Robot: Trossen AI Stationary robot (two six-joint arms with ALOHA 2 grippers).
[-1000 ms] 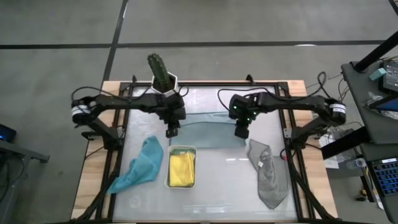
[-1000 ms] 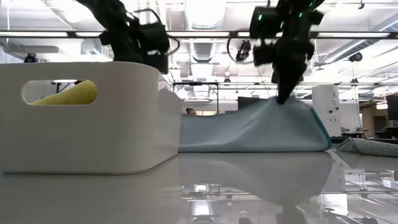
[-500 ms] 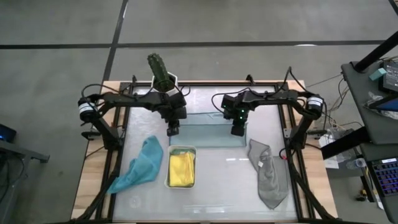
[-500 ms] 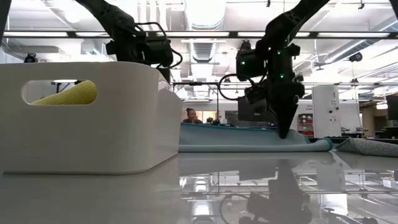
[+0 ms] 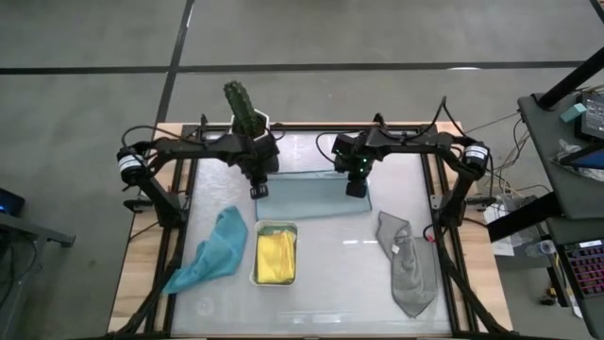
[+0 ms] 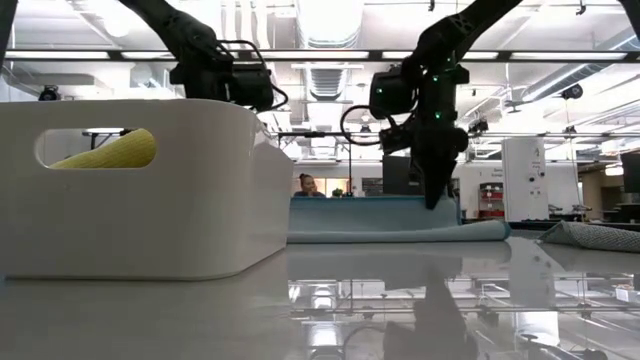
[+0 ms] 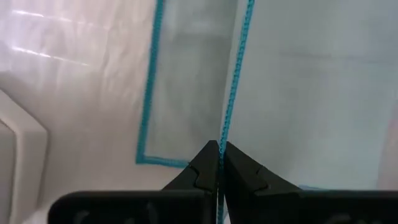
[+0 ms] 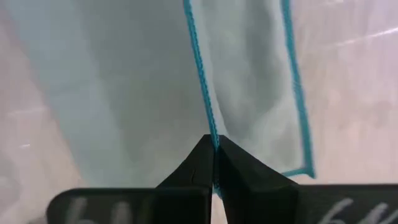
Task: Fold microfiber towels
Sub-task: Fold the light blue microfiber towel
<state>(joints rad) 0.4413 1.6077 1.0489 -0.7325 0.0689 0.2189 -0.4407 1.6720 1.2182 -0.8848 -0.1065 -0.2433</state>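
Nearest on the worktop [image 5: 330, 274], the teal towel [image 5: 209, 250] is lying crumpled at the left, the yellow towel [image 5: 275, 257] is sitting inside the white tray [image 5: 276, 228], and the grey towel [image 5: 408, 264] is lying bunched at the right. Farther back, the light blue towel [image 5: 310, 196] is lying across the middle, its teal-stitched edge being pinched at both far corners: the left hand [image 5: 257, 188] is clamping tightly on the left one and the right hand [image 5: 355, 186] is clamping tightly on the right one. Beyond them, a potted cactus [image 5: 242, 106] is standing at the far edge.
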